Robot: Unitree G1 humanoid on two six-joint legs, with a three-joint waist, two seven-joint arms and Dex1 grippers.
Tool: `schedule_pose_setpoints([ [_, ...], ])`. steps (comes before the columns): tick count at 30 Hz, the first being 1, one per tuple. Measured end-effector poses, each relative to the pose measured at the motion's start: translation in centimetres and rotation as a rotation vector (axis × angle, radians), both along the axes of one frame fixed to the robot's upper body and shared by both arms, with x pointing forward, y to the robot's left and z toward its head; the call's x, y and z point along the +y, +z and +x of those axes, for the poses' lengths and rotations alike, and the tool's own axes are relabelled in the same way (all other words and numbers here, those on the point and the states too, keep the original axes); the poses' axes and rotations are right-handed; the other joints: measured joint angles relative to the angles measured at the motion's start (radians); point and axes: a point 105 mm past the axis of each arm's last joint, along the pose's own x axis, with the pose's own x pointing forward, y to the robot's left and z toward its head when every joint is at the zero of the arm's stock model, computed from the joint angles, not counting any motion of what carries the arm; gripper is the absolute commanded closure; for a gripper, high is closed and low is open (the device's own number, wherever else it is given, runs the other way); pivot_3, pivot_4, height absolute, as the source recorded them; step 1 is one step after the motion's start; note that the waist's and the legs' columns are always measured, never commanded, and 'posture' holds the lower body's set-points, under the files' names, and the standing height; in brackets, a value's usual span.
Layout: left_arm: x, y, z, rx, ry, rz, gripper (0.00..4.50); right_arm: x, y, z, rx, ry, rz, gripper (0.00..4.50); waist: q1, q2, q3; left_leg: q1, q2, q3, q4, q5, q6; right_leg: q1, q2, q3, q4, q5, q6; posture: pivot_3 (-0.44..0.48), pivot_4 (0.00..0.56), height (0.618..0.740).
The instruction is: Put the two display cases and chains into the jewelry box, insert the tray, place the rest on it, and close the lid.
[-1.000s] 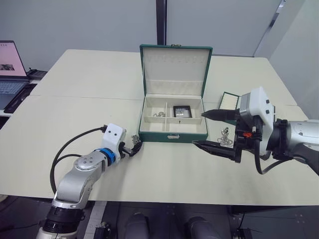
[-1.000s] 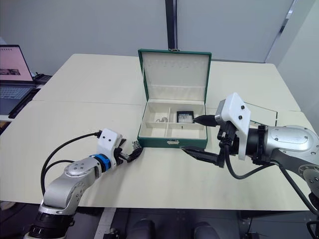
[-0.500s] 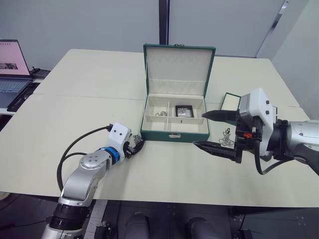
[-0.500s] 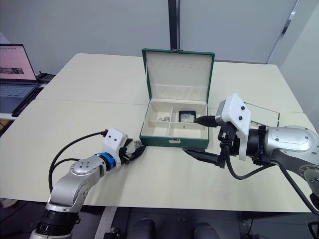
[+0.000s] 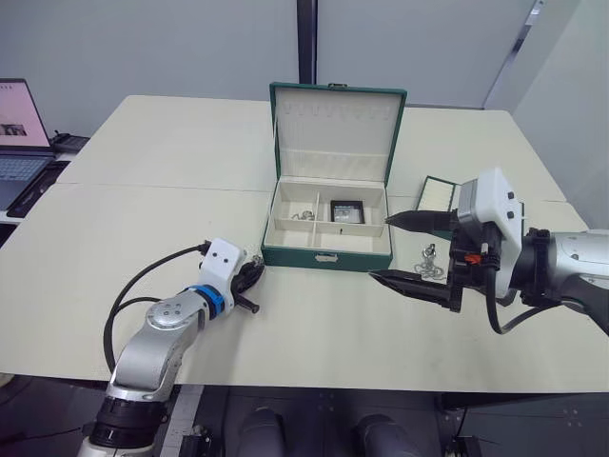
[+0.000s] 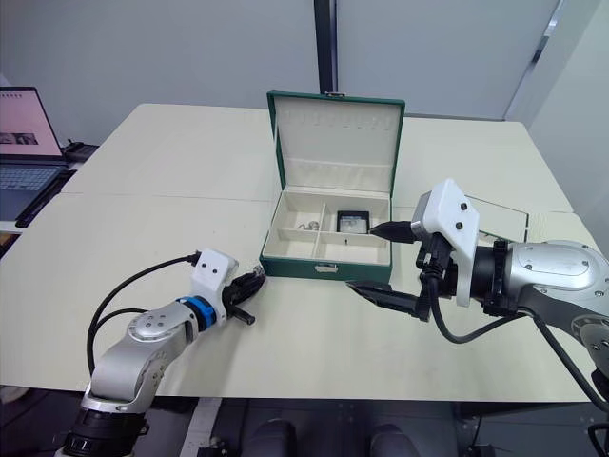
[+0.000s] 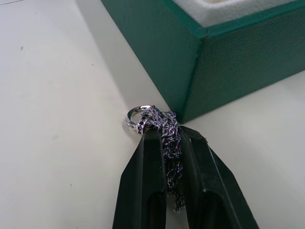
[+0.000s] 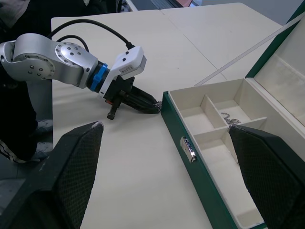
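Observation:
The green jewelry box (image 5: 326,257) stands open mid-table with its lid (image 5: 333,133) upright. In its compartments lie a black display case (image 5: 347,211) and a silver chain (image 5: 304,215). My left gripper (image 7: 167,132) rests on the table at the box's front left corner, shut on a second silver chain (image 7: 169,157) whose ring (image 7: 138,118) pokes out past the fingertips. My right gripper (image 5: 381,248) hovers open and empty beside the box's front right corner. A third small chain (image 5: 430,267) lies on the table under the right arm.
A green-edged tray (image 5: 440,195) lies on the table behind my right gripper. A laptop (image 5: 14,133) sits on a side desk far left. Broad bare tabletop lies to the left and in front of the box.
My left gripper's fingers have closed from wide open onto the chain by the box corner. The right arm has stayed still. The head camera shifted slightly.

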Motion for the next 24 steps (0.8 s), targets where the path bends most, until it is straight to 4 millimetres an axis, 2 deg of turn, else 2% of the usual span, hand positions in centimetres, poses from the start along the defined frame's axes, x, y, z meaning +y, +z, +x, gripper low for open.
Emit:
schedule_pose_setpoints([
  [7, 0.2, 0.2, -0.4, 0.002, 0.018, 0.005, 4.39, 0.0, -0.1, 0.0, 0.006, -0.001, 0.000, 0.00, 0.000, 0.000, 0.000, 0.000, 0.000, 0.000, 0.000, 0.000, 0.000, 0.000, 0.000, 0.000, 0.000, 0.000, 0.000, 0.000, 0.150, 0.740],
  [10, 0.9, 0.7, -0.7, 0.002, 0.051, 0.008, 4.39, 0.0, -0.1, 0.0, 0.006, -0.001, 0.000, 0.00, 0.001, 0.000, 0.000, -0.001, 0.000, 0.000, 0.000, 0.000, 0.000, -0.001, 0.000, 0.000, 0.000, 0.000, 0.000, 0.000, 0.150, 0.740],
  [16, 2.0, 4.2, -1.5, -0.069, 0.077, 0.036, 4.39, -0.3, 0.1, 0.0, 0.001, -0.003, 0.009, 0.00, 0.002, 0.000, 0.001, -0.001, 0.000, 0.000, 0.000, 0.000, 0.000, -0.001, 0.000, 0.000, 0.000, 0.000, 0.000, 0.000, 0.150, 0.740],
  [24, 1.9, 7.3, -2.8, -0.084, 0.056, 0.052, 4.39, -1.5, 0.2, 0.5, 0.028, -0.031, 0.023, 0.00, 0.002, -0.001, 0.001, -0.001, 0.000, 0.000, 0.000, 0.000, 0.000, -0.001, 0.000, 0.000, 0.000, 0.000, 0.000, 0.000, 0.150, 0.740],
])
